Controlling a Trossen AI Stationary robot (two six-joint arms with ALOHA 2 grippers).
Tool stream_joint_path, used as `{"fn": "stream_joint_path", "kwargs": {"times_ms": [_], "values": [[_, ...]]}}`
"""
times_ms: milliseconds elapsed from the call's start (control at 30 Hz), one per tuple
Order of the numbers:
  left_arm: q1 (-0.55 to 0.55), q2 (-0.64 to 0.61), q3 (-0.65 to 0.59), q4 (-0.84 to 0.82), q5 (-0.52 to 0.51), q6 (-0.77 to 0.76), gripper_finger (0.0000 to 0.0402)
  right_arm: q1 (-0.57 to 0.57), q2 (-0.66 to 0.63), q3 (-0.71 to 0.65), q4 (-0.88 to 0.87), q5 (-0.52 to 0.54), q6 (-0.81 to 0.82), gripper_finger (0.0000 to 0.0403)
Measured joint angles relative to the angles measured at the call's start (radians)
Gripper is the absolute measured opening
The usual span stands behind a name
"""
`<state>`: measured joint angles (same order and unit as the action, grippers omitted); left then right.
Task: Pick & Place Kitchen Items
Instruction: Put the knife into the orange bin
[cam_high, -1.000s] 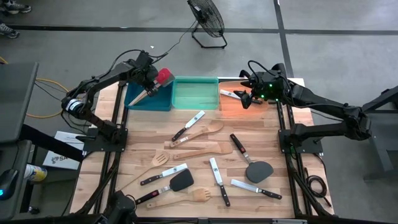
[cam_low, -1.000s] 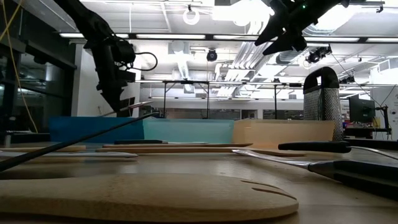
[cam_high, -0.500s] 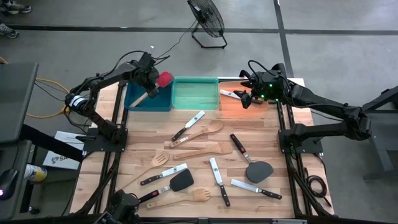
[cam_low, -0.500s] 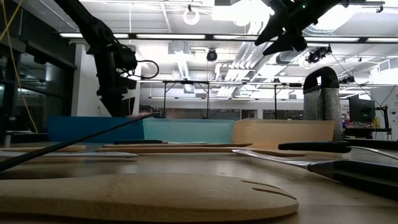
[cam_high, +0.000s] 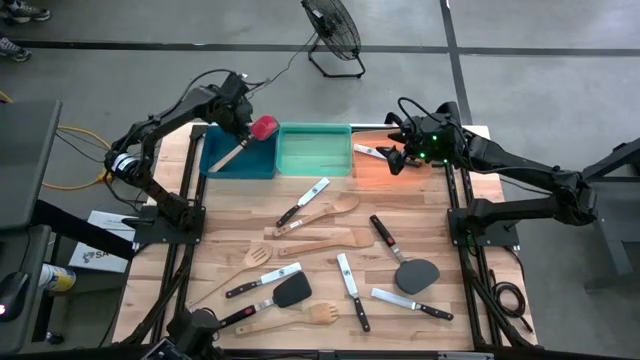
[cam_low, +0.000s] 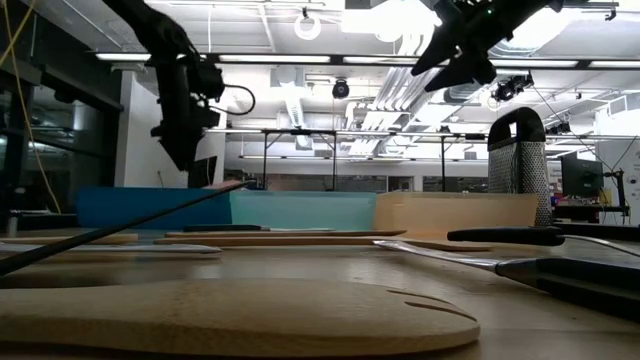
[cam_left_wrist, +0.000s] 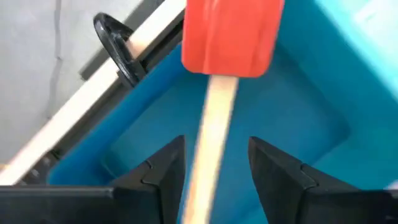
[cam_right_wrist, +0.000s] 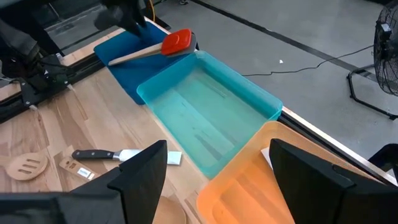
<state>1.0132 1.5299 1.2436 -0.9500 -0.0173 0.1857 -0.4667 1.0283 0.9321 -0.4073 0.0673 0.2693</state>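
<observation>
**Robotics lab in an open industrial hall**

Bare grey concrete floor (cam_high: 520, 25) crossed by dark seams. Floor fan (cam_high: 333, 30) standing beyond a wooden table (cam_high: 320, 255) set on black metal framing. Yellow cable (cam_high: 75, 135) trailing off the left side. Overhead: exposed ducts (cam_low: 300, 95), strip lights (cam_low: 270, 57), open ceiling. Monitor (cam_low: 583, 175) at far right.

Red-headed spatula (cam_high: 250, 139) lies tilted in the blue bin (cam_high: 222, 163); wooden spoons, knives and turners lie scattered on the table (cam_high: 330, 225)
</observation>
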Motion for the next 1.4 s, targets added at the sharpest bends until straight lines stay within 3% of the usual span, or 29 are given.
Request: {"fn": "stream_joint_path", "kwargs": {"times_ms": [267, 533, 867, 1000, 1233, 1400], "values": [[-0.133, -0.001, 0.094, -0.091, 0.104, -0.113, 0.0141, 0.0, 0.0, 0.0, -0.031, 0.0, 0.022, 0.0275], [-0.353, -0.001, 0.095, -0.09, 0.09, -0.265, 0.012, 0.0, 0.0, 0.0, -0.094, 0.0, 0.023, 0.0275], [-0.54, -0.001, 0.095, -0.089, 0.05, -0.494, 0.012, 0.0, 0.0, 0.0, -0.105, -0.024, 0.023, 0.0275], [-0.6, 0.007, 0.095, -0.078, 0.033, -0.543, 0.0138, 0.0, 0.0, 0.0, -0.105, -0.043, 0.022, 0.0275], [-0.692, 0.097, 0.095, -0.027, 0.025, -0.568, 0.0205, 0.0, 0.0, 0.0, -0.105, -0.065, 0.019, 0.0275], [-0.743, 0.194, 0.094, 0.02, 0.026, -0.63, 0.0216, 0.0, 0.0, 0.0, -0.105, -0.073, 0.017, 0.0275]]}}
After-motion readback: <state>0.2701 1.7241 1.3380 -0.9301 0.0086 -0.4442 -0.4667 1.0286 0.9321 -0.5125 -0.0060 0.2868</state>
